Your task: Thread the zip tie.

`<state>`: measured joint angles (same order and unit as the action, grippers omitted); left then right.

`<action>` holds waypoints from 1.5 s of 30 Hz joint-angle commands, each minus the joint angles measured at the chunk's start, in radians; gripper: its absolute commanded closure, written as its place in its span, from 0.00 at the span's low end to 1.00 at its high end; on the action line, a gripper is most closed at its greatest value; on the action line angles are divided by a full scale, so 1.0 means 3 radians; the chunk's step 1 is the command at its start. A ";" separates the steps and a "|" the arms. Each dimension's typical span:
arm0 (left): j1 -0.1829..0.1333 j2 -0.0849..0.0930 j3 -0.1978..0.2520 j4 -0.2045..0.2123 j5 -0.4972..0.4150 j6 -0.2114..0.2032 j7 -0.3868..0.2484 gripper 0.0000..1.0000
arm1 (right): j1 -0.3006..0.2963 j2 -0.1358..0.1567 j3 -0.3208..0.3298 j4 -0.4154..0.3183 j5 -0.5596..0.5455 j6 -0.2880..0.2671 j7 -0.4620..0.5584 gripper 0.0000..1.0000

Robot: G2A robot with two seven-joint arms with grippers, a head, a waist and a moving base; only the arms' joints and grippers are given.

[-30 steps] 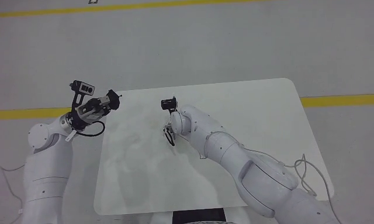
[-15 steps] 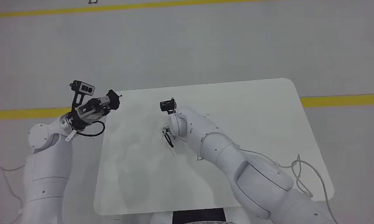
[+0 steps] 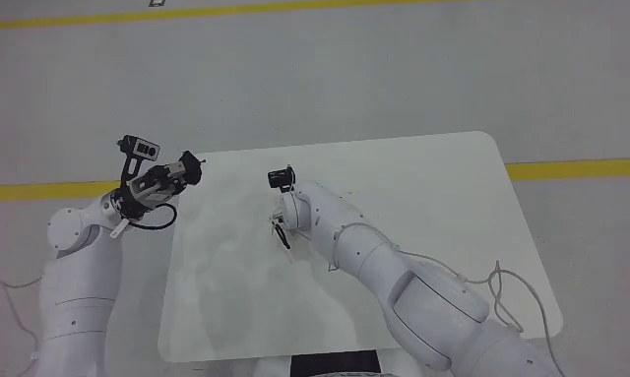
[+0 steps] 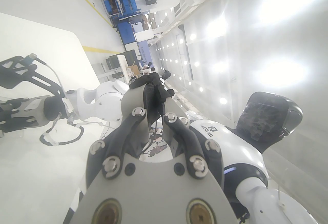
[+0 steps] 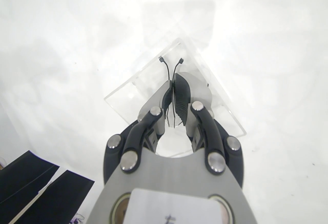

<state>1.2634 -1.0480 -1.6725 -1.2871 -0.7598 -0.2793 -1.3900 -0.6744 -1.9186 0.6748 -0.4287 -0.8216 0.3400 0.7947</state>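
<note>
**Zip tie** [image 5: 165, 66]: thin black strip with a small square head at its free end.

- **Location:** pinched in the right gripper [image 5: 172, 81], whose fingers are pressed together on it. It is held over a clear plate [image 5: 128, 101] lying on the table [image 3: 443, 180]. Whether the head touches the plate cannot be told.
- **Handling (judged):** very light and springy, bending readily without going limp. It is smooth and narrow, so it is likely to twist or slide between the pads. It is not fragile.
- **Best hold (judged):** close behind the tail tip, leaving a short stub free to aim, with the head steadied.
- **Count:** two strands leave the pads, each with a head. These are either two ties or one tie and its reflection in the plate, which cannot be told.

**Clear plate:** one.

**Left gripper** [image 4: 153, 86]: one, with its fingers together. It is raised beyond the table's edge, well apart from the tie. Whether it pinches anything cannot be told.
</note>
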 commanded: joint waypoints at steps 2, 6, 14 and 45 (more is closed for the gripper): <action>0.0000 0.0000 0.0000 0.0000 0.0000 0.0000 0.0000 1.00 | 0.0000 -0.0014 0.0025 0.0022 -0.0034 0.0000 -0.0002 0.98; 0.0000 0.0000 0.0000 0.0000 0.0000 0.0000 0.0000 1.00 | -0.0003 -0.0034 0.0070 0.0052 -0.0078 0.0000 -0.0004 1.00; 0.0000 0.0000 0.0000 0.0000 0.0000 0.0000 0.0000 1.00 | -0.0002 -0.0042 0.0174 0.0009 -0.0117 0.0000 0.0030 1.00; 0.0000 0.0000 0.0000 0.0000 0.0000 0.0000 0.0000 1.00 | -0.0671 0.0374 0.0969 -0.1659 -0.0566 0.0000 0.0722 1.00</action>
<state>1.2634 -1.0480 -1.6725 -1.2871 -0.7598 -0.2793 -1.3900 -0.8623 -1.8110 0.9548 -0.8958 -0.9914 0.3400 1.0005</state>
